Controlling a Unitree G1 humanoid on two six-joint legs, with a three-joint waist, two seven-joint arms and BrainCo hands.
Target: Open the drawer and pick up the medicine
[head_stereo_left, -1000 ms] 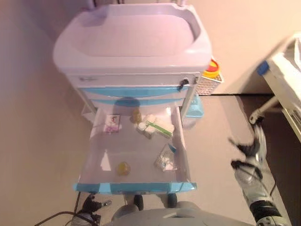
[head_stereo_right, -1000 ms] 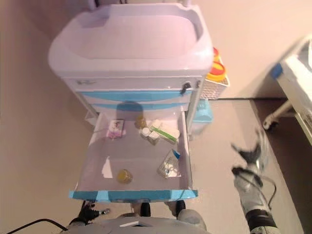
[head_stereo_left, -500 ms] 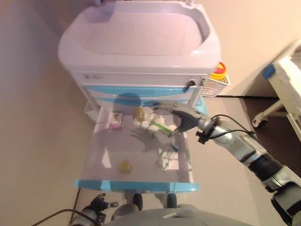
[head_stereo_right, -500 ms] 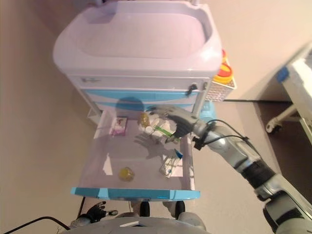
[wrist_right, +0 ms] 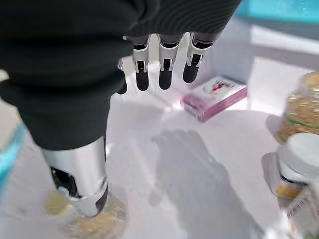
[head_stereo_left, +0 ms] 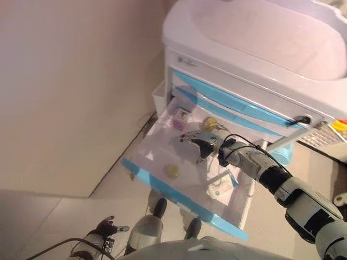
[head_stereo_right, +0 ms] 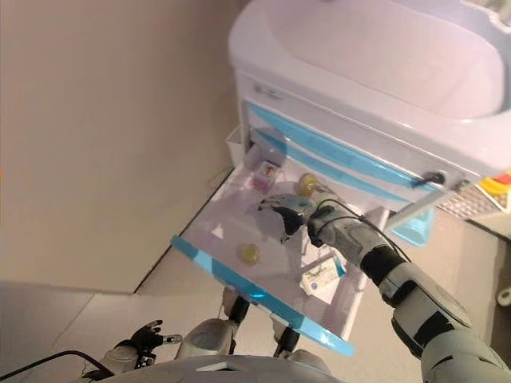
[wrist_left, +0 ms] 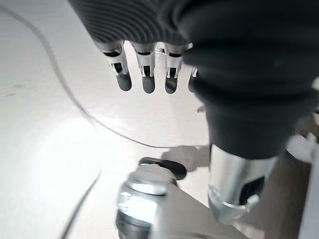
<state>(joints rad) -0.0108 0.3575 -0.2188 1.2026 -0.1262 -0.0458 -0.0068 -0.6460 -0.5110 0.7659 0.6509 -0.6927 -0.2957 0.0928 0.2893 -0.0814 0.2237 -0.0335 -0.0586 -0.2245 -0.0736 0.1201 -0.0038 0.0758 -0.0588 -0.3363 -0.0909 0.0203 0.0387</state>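
The cart's lower drawer [head_stereo_left: 179, 196] with a blue front stands pulled out. In it lie a pink box [head_stereo_left: 179, 118], a yellow bottle [head_stereo_left: 210, 123], a small yellow jar [head_stereo_left: 172, 171] and a white box with a blue end. My right hand [head_stereo_left: 198, 144] hovers open over the drawer's middle and holds nothing. In the right wrist view its fingers [wrist_right: 165, 69] point towards the pink box [wrist_right: 214, 97], with the yellow bottle [wrist_right: 299, 114] and a white-capped bottle [wrist_right: 299, 162] to one side. My left hand [head_stereo_left: 103, 227] hangs open low by the floor, idle.
The white cart's top tray [head_stereo_left: 260, 38] overhangs the drawers, with shut blue-trimmed drawers [head_stereo_left: 227, 103] just above the open one. A beige wall [head_stereo_left: 70, 81] stands close on the left. A yellow bin with a red lid [head_stereo_left: 339, 127] hangs at the cart's right side.
The camera has swung, so the whole picture has shifted and tilted. My right hand has moved from over the bottles at the drawer's back towards its middle, still open.
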